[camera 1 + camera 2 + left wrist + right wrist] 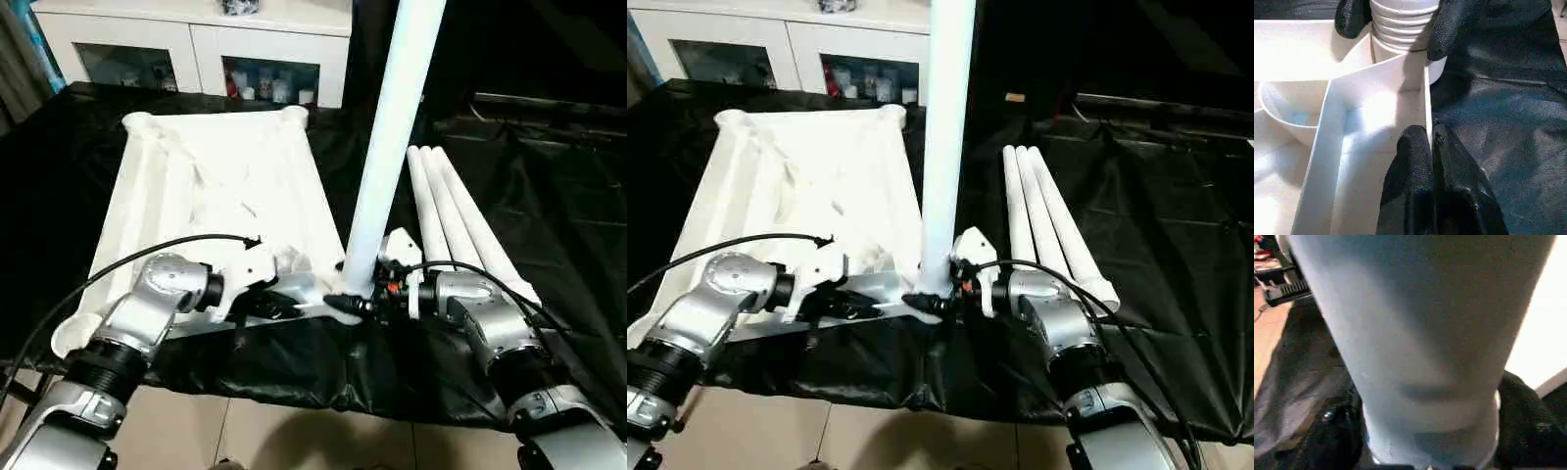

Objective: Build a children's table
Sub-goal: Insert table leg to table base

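At the near right corner of the tabletop (211, 186), which lies underside up on a black cloth (549, 225), the right gripper (355, 302) is clamped on the base of an upright leg (392, 127). In the left wrist view its fingers (1449, 24) flank the leg's threaded end (1403, 27) where it meets the corner socket (1435, 68); how far it is seated there is hard to judge. Just left of that corner, the left gripper (1431, 147) pinches the tabletop's thin near-side wall (1426, 105), one black finger on each face of it. Inside the wall, ribs (1337, 122) divide the underside into shallow compartments. To the right of the tabletop, a little apart from it, three more legs (460, 220) lie side by side on the cloth, touching one another and running away from the robot. At the tabletop's far edge two round sockets (294, 116) mark its other corners. Beyond that edge stands a white cabinet (196, 39) with glass doors.
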Motion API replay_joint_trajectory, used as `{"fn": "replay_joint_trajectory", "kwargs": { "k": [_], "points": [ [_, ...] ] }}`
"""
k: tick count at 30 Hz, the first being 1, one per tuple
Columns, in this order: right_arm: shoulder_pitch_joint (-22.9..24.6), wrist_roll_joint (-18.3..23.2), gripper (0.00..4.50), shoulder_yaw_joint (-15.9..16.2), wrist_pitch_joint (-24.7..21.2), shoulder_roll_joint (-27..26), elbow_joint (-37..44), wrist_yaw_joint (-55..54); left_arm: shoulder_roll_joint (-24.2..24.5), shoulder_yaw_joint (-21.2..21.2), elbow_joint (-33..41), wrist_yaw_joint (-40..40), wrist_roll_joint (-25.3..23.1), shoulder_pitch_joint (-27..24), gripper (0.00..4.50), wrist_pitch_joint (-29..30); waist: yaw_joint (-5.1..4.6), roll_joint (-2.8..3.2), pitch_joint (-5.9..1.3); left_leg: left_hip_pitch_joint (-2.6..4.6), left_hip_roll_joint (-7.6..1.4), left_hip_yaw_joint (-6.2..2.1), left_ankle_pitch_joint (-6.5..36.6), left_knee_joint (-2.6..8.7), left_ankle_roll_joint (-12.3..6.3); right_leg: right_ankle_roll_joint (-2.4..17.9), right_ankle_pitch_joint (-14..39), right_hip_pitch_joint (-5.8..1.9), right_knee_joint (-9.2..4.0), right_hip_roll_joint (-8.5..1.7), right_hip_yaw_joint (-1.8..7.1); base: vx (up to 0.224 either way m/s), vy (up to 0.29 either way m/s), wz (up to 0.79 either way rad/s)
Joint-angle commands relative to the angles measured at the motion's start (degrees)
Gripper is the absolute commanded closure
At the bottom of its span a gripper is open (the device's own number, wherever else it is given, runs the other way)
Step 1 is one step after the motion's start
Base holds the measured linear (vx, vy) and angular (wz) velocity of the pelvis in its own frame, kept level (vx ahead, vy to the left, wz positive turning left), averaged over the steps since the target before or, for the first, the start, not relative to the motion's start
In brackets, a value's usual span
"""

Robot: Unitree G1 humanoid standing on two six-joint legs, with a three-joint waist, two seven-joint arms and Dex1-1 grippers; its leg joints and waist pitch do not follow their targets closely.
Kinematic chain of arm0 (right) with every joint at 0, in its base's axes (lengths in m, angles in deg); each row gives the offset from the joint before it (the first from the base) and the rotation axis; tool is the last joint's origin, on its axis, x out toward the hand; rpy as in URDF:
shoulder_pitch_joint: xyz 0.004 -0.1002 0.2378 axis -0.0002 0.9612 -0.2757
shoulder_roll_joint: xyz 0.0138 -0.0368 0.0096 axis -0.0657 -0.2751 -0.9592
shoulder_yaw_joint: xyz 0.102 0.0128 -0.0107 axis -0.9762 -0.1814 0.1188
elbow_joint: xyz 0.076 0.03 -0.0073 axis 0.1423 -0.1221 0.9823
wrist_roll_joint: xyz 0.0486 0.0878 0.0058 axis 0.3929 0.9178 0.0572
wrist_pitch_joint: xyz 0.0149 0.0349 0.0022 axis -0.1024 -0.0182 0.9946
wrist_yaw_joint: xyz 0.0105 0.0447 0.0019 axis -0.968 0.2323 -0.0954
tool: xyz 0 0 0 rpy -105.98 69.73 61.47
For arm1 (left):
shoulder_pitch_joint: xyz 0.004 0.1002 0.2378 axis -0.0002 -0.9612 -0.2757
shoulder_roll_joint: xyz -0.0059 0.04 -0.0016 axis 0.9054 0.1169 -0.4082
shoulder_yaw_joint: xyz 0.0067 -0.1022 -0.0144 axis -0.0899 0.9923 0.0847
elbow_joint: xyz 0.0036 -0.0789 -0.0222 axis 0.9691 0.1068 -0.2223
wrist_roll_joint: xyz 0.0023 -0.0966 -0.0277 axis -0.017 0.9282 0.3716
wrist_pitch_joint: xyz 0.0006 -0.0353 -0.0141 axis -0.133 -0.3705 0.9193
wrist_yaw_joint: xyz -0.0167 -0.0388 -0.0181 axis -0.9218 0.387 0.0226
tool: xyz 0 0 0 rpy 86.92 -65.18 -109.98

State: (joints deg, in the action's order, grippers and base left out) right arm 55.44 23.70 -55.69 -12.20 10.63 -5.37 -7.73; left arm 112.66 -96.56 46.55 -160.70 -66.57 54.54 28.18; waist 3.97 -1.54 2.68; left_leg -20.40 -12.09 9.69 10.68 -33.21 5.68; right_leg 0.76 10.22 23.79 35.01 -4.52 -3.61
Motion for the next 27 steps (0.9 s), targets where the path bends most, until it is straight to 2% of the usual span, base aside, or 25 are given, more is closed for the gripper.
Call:
{"fn": "replay_joint_trajectory", "kwargs": {
  "k": [1, 5, 6, 7, 8, 9, 10, 11, 12, 14, 15, 17, 18, 19, 21, 22, 24, 27],
  "points": [
    [0.8, -0.6, 1.56, 1.3, -1.5, -0.2, 1.1, 0.1, -1.0, -2.4, 0.8, -3.3, 1.1, 0.1, 4.50, -1.5, 0.06, 0.27, -3.54, 0.14, -1.07, 0.46, 10.3, 3.74, -2.48, 14.0, 7.6, -3.53, -3.45, -2.93, 2.40, 0.000, 0.000, 0.00],
    [1.3, -0.3, 1.69, 1.0, -2.6, -1.2, 1.5, -1.2, -1.4, -1.8, -0.1, -2.6, 0.9, 0.2, 4.50, -1.1, 0.09, 0.26, -3.42, 0.10, -1.03, 0.45, 10.2, 3.80, -2.43, 13.7, 8.0, -3.52, -3.50, -2.91, 2.41, 0.000, 0.000, 0.00],
    [1.2, -0.4, 1.69, 0.4, -3.0, -2.0, 0.8, -3.1, -1.7, -1.6, -0.7, -1.5, 0.5, 0.5, 4.50, -0.5, 0.08, 0.05, -3.38, 0.20, -1.04, 0.45, 10.9, 3.86, -2.23, 13.5, 9.1, -3.49, -3.64, -2.94, 2.39, 0.000, 0.000, 0.00],
    [1.0, -0.7, 1.69, -0.3, -2.9, -3.1, -0.2, -5.8, -2.3, -1.1, -1.4, 0.4, 0.0, 1.0, 4.50, 0.4, 0.04, 0.14, -3.36, 0.22, -1.01, 0.45, 11.1, 3.89, -2.10, 13.4, 9.7, -3.43, -3.62, -2.96, 2.43, 0.000, 0.000, 0.00],
    [0.9, -0.9, 1.71, -0.5, -2.7, -3.4, -0.7, -6.9, -2.6, -0.9, -1.7, 1.1, -0.1, 1.3, 4.50, 0.8, -0.05, 0.22, -3.06, 0.26, -0.93, 0.38, 12.8, 4.12, -1.49, 12.7, 12.9, -3.28, -4.06, -3.03, 2.42, 0.000, 0.000, 0.00],
    [0.0, -1.7, 1.71, -1.7, -2.3, -5.3, -3.3, -12.6, -4.2, 0.4, -3.0, 5.3, -0.4, 2.4, 4.50, 2.5, -0.17, 0.11, -2.94, 0.32, -0.99, 0.32, 13.9, 4.28, -1.08, 12.2, 15.1, -3.24, -4.25, -3.08, 2.42, 0.000, 0.000, 0.00],
    [-0.5, -2.3, 1.72, -2.1, -2.1, -6.1, -4.7, -15.7, -5.1, 1.2, -3.5, 7.4, -0.3, 3.1, 4.50, 3.7, -0.50, 0.21, -2.66, 0.66, -0.90, 0.27, 16.5, 4.37, -0.06, 11.0, 20.5, -2.82, -4.87, -3.19, 2.41, 0.000, 0.000, 0.00],
    [-1.2, -3.0, 1.72, -2.4, -2.0, -7.1, -6.2, -19.1, -6.0, 1.9, -3.8, 9.5, -0.3, 3.7, 4.50, 4.7, -0.61, 0.14, -2.80, 0.96, -0.81, 0.04, 17.4, 4.32, 0.83, 10.0, 24.1, -2.81, -5.11, -3.37, 2.40, 0.000, 0.000, 0.00],
    [-2.5, -3.8, 1.73, -3.2, -2.0, -9.0, -8.8, -25.0, -7.7, 2.8, -4.3, 13.8, -0.9, 4.9, 4.50, 6.4, -0.66, -0.03, -2.88, 0.83, -0.84, 0.02, 16.7, 4.36, 1.06, 9.4, 24.2, -2.81, -5.19, -3.38, 2.51, 0.000, 0.000, 0.00],
    [-3.2, -4.1, 1.73, -3.7, -2.0, -10.1, -10.0, -28.1, -8.5, 3.2, -4.5, 16.1, -1.3, 5.5, 4.50, 7.2, -0.95, 0.04, -2.77, 0.65, -0.75, -0.11, 16.9, 4.37, 1.12, 8.5, 26.0, -2.79, -5.37, -3.35, 2.39, 0.000, 0.000, 0.00],
    [-4.3, -4.2, 1.73, -4.4, -2.1, -11.5, -11.8, -32.1, -9.7, 3.6, -4.5, 19.2, -2.1, 6.1, 4.50, 8.0, -0.93, 0.04, -2.82, 0.82, -0.71, -0.04, 17.0, 4.29, 0.91, 8.2, 26.4, -2.63, -5.54, -3.35, 2.41, 0.000, 0.000, 0.00],
    [-6.4, -4.6, 1.73, -5.6, -2.5, -14.1, -15.1, -39.2, -12.0, 3.7, -3.5, 23.0, -3.1, 6.6, 4.50, 10.0, -1.04, -0.03, -2.91, 0.53, -0.73, -0.12, 16.0, 4.34, 0.86, 8.2, 25.5, -2.72, -5.41, -3.34, 2.39, 0.000, 0.000, 0.00],
    [-6.7, -4.7, 1.73, -5.7, -2.6, -14.4, -15.6, -40.0, -12.4, 3.6, -3.3, 23.4, -3.2, 6.6, 4.50, 10.3, -1.11, 0.07, -2.98, 0.60, -0.74, -0.07, 15.6, 4.29, 0.86, 8.5, 24.4, -2.58, -5.31, -3.31, 2.42, 0.000, 0.000, 0.00],
    [-7.1, -5.0, 1.73, -5.6, -1.5, -15.1, -16.4, -40.3, -13.3, 3.3, -2.5, 23.6, -3.3, 6.3, 4.50, 10.8, -1.09, -0.09, -2.99, 0.47, -0.74, -0.09, 15.5, 4.32, 0.70, 8.5, 23.8, -2.71, -5.28, -3.25, 2.37, 0.000, 0.000, 0.00],
    [-7.3, -4.9, 1.73, -5.7, 0.0, -15.6, -16.8, -39.6, -14.0, 2.9, -2.2, 23.4, -3.2, 5.9, 4.50, 10.8, -0.89, -0.06, -3.18, 0.18, -0.78, 0.04, 13.9, 4.22, -0.13, 9.2, 19.2, -2.96, -4.85, -3.18, 2.46, 0.000, 0.000, 0.00],
    [-7.4, -4.9, 1.17, -5.8, 0.3, -15.8, -17.0, -39.5, -14.1, 2.8, -2.1, 23.4, -3.2, 5.8, 4.50, 10.8, -0.84, -0.04, -3.29, 0.13, -0.79, 0.06, 13.2, 4.19, -0.35, 9.5, 17.7, -3.05, -4.66, -3.18, 2.46, 0.000, 0.000, 0.00],
    [-7.8, -4.2, 1.03, -6.6, 1.1, -16.3, -17.5, -38.5, -14.2, 2.1, -2.1, 23.1, -3.4, 5.4, 4.50, 10.5, -0.73, 0.03, -3.36, 0.11, -0.77, 0.19, 11.8, 4.10, -1.00, 10.8, 13.5, -3.18, -4.26, -3.07, 2.45, 0.000, 0.000, 0.00],
    [-8.5, -4.1, 0.76, -7.2, 2.7, -16.3, -18.3, -37.8, -13.4, 1.8, -1.6, 21.9, -3.3, 4.7, 4.50, 10.0, -0.67, 0.05, -3.38, 0.12, -0.75, 0.28, 11.4, 4.06, -1.31, 11.5, 12.4, -3.28, -4.17, -3.09, 2.47, 0.000, 0.000, 0.00]
  ]
}}
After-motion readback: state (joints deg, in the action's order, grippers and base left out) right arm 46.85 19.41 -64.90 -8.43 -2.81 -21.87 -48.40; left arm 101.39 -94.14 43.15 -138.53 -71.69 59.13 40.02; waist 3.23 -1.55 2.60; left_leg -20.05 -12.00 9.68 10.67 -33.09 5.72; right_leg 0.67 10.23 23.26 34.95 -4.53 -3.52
